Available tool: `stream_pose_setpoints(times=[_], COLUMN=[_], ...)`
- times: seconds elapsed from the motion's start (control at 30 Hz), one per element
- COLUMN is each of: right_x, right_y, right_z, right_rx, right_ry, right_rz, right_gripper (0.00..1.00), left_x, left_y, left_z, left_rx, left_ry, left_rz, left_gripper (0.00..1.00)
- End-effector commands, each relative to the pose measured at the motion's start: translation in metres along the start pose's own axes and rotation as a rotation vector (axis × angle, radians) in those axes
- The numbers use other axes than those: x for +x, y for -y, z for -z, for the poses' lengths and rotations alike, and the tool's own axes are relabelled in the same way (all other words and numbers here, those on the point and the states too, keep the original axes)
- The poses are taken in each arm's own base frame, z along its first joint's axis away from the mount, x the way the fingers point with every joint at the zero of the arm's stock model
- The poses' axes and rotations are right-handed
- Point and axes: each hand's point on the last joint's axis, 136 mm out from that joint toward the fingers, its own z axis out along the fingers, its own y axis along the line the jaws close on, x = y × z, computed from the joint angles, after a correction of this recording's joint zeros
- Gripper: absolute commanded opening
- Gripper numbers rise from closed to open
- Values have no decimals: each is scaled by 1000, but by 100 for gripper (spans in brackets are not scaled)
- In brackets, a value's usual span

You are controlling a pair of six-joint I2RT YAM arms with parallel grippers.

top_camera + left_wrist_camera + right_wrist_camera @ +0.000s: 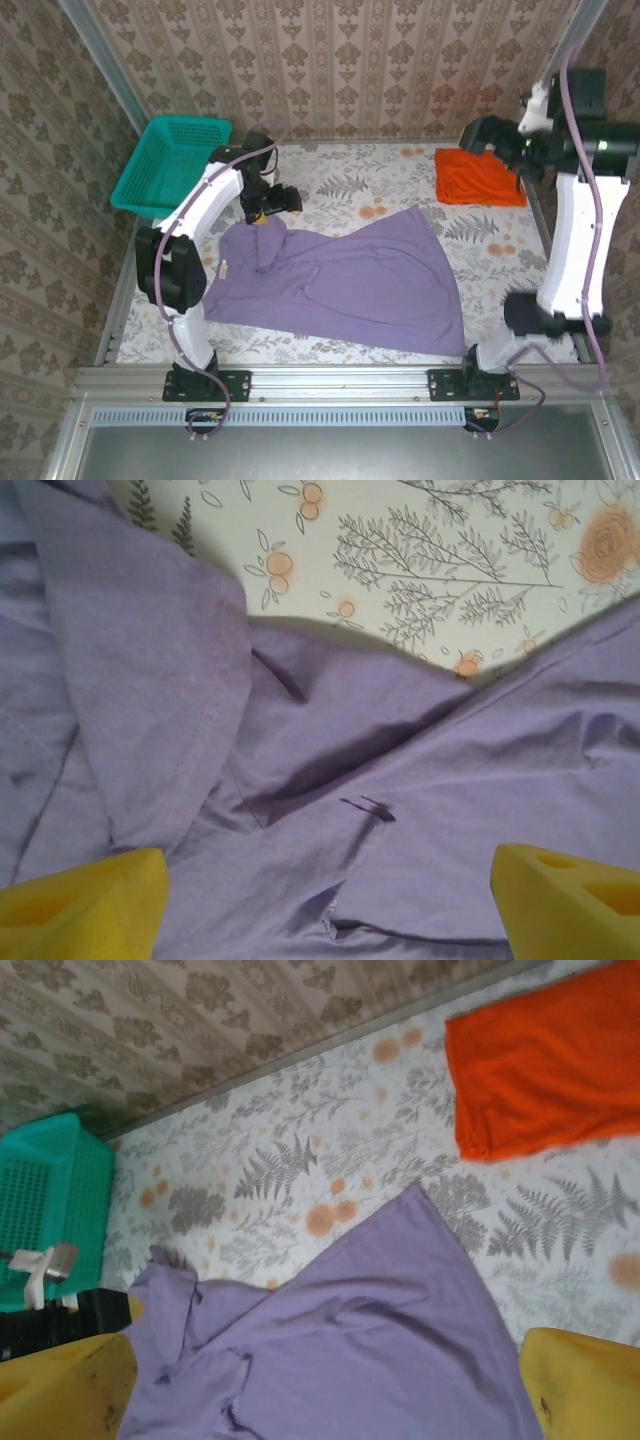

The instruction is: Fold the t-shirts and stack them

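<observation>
Altogether two t-shirts are out: one lavender tee [350,280], spread and rumpled, and one orange tee [478,177], folded, well apart beyond its far right corner. One teal basket [170,160] sits past the lavender tee's far left. Two grippers: the left gripper [325,910] over that tee's far left end, the right gripper [325,1385] beyond its far right, both spread wide, both empty.

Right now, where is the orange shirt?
Seen from above, the orange shirt lies folded at the far right of the table, apart from the spread purple shirt.
</observation>
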Motion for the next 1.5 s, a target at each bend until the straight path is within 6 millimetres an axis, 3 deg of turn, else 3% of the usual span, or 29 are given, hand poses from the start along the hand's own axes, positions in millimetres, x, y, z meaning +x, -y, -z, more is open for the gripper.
stream_pose_setpoints(times=[0.0, 0.07, 0.17, 0.3, 0.6, 0.73, 0.93, 1.1, 1.3, 1.47], right_x=[18, 32, 56, 73, 56, 62, 61, 61, 68, 71], right_y=[-3, 11, 39, 67, 87, 95, 102, 96, 98, 97], right_z=[2, -21, -71, -134, -252, -306, -352, -380, -400, -402], right_rx=[-142, -164, -118, -27, 81, 134, 176, 146, 197, 206], right_ry=[180, 231, 178, 104, 112, 35, 3, -45, -117, -138], right_rz=[-90, -144, -198, -197, -57, -42, -7, -18, -16, -21], right_gripper=[99, 100, 98, 85, 56, 48, 52, 51, 47, 45], left_x=[4, 6, 6, 3, -37, -48, -47, -40, -33, -34], left_y=[12, 11, 2, -12, -23, -31, -32, -39, -39, -38], left_z=[14, 15, 14, 7, -15, -31, -54, -62, -63, -61], left_rx=[64, 60, 16, -60, -249, -336, -401, -431, -427, -408], left_ry=[40, 41, 48, 37, 18, -7, -44, -71, -84, -81], left_rz=[12, 10, 15, 46, 65, 87, 99, 125, 153, 168], left_gripper=[86, 86, 86, 85, 75, 74, 74, 74, 73, 73])
